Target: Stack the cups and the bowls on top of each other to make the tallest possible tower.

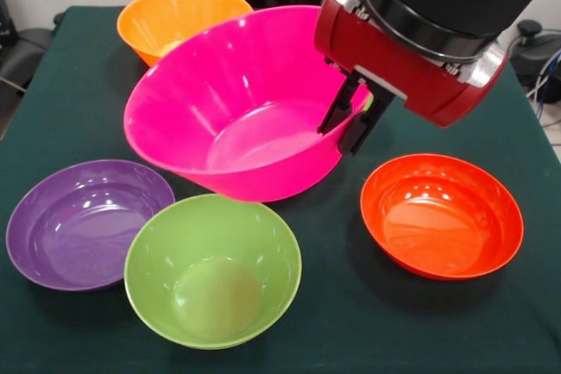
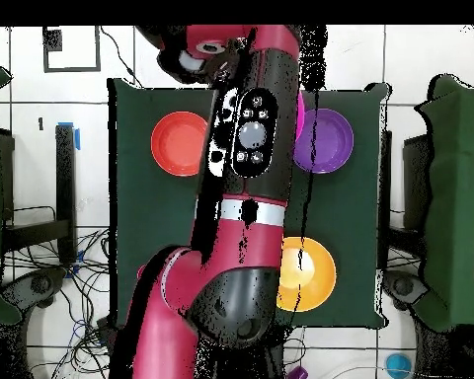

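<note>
green bowl [image 1: 213, 271] nearest; gripper [image 1: 353, 117] clamps tilted magenta bowl [image 1: 237, 102] rim

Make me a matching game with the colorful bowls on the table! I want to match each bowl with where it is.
Bowls:
1. magenta bowl
2. orange bowl
3. purple bowl
4. red-orange bowl

Places in the front view:
A. far left corner of the table
B. tilted, rim pinched by the gripper
C. alone on the right
D. left of the green bowl

Pairs: 1-B, 2-A, 3-D, 4-C
</note>
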